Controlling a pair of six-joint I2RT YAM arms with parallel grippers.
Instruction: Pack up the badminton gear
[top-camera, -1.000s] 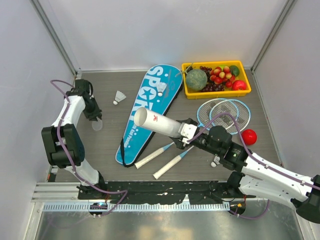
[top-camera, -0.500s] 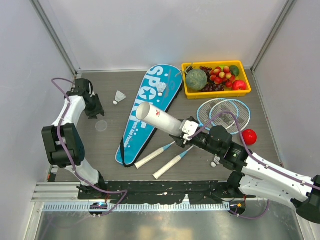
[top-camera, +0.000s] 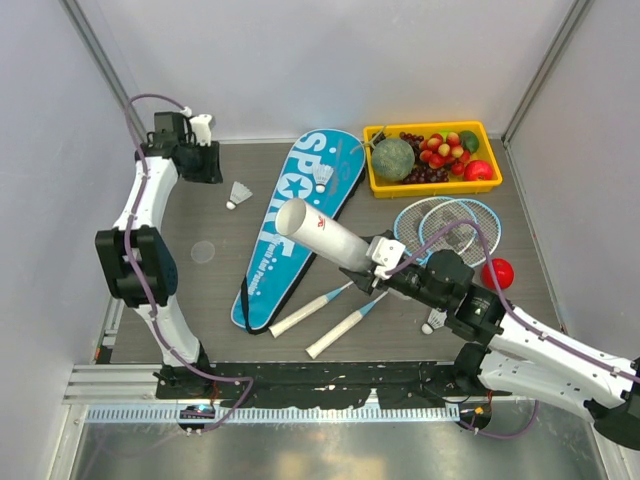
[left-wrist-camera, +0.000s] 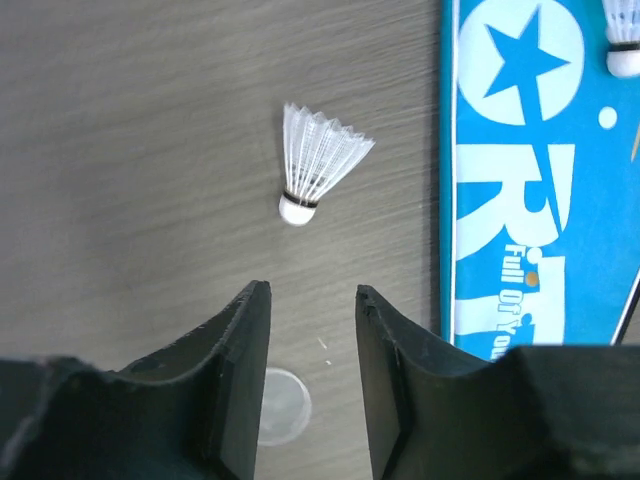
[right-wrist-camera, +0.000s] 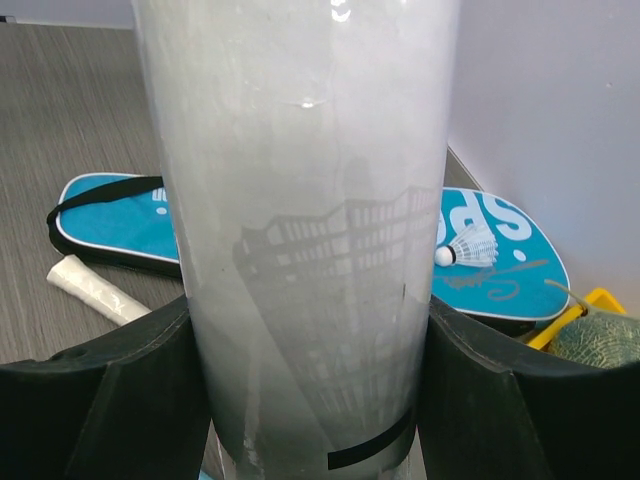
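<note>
My right gripper (top-camera: 383, 262) is shut on the long white tube (top-camera: 325, 233) and holds it tilted above the table, open end toward the back left. The tube fills the right wrist view (right-wrist-camera: 300, 230) between my fingers (right-wrist-camera: 100, 400). My left gripper (top-camera: 210, 170) is open and empty at the back left, just behind a white shuttlecock (top-camera: 237, 194), which lies ahead of its tips (left-wrist-camera: 318, 160). A second shuttlecock (top-camera: 322, 178) lies on the blue SPORT bag (top-camera: 300, 215). A third (top-camera: 435, 322) lies by my right arm. Two light-blue rackets (top-camera: 445, 225) lie right of the bag, handles (top-camera: 310, 310) pointing near-left.
A clear round cap (top-camera: 204, 251) lies flat on the table left of the bag; it also shows between the left fingers (left-wrist-camera: 280, 405). The yellow tray (top-camera: 430, 185) of fruit stands at the back right. A red round fruit (top-camera: 497, 273) lies by the racket heads.
My left gripper let go of the clear cap on the table, then moved toward the back, behind the shuttlecock. The right gripper with the tube stayed nearly still.
</note>
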